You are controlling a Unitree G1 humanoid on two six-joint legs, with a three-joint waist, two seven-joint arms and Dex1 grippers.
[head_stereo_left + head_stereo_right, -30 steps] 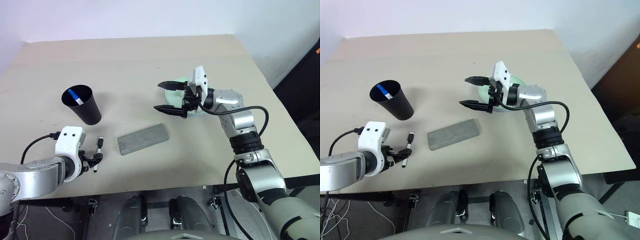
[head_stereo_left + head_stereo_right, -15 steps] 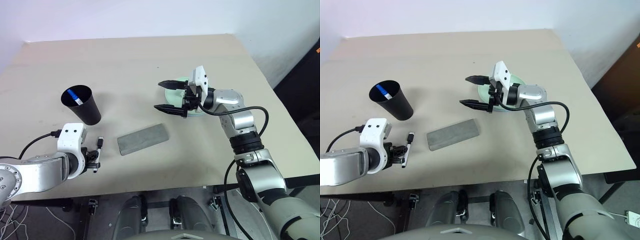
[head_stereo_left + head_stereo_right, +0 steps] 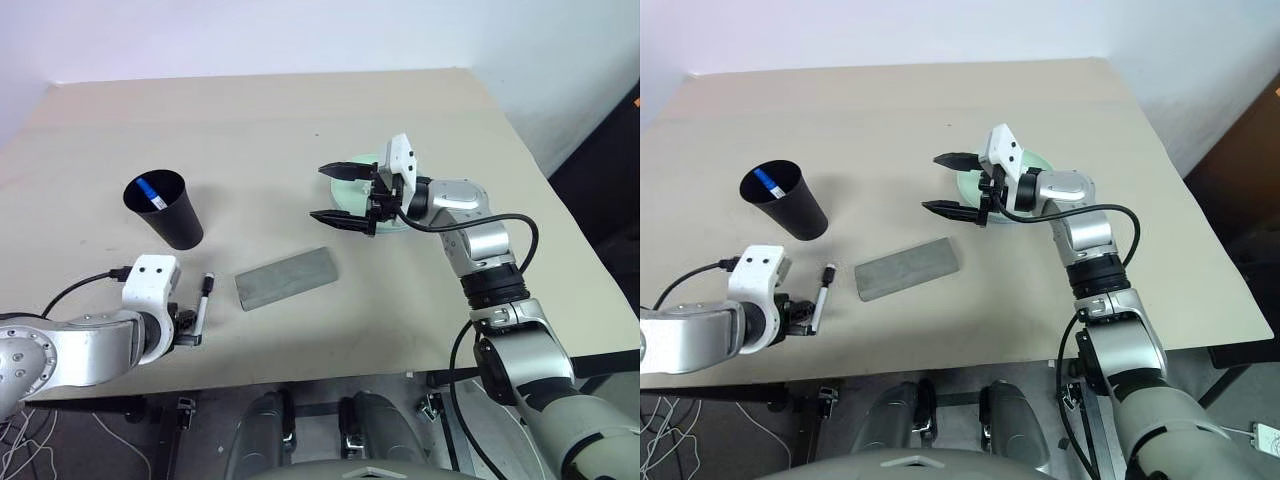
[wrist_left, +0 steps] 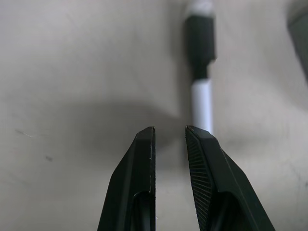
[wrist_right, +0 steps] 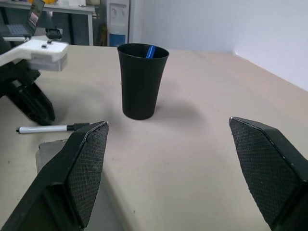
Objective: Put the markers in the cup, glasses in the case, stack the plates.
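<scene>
Marker [image 3: 203, 301] was seen lying flat on the bench [image 3: 260, 130], near its front edge, between the black cup [image 3: 165, 210] and the grey case [image 3: 286, 278]; white body, black cap at the far end. Its long axis ran roughly front-to-back, away from the robot, tilted a little. The left gripper [image 4: 169, 139] was low over the bench at the marker's near end; its fingers [image 4: 143, 159] were nearly together with only a thin slot between, and in the left wrist view the white barrel passed just beside and behind the one finger, not between the two, so no grip could be confirmed. Marker lay slightly off to one side of the slot, pointing fwd from the fingertips. Left arm was judged much the nearer; cup, w/ a blue-capped marker [image 3: 147, 193] already inside, stood upright just beyond.

Right gripper [image 3: 335, 194] was held level above the bench centre, fingers wide apart, empty, in front of the mint plate [image 3: 352, 193]. Case was shut; glasses couldn't be made out.
</scene>
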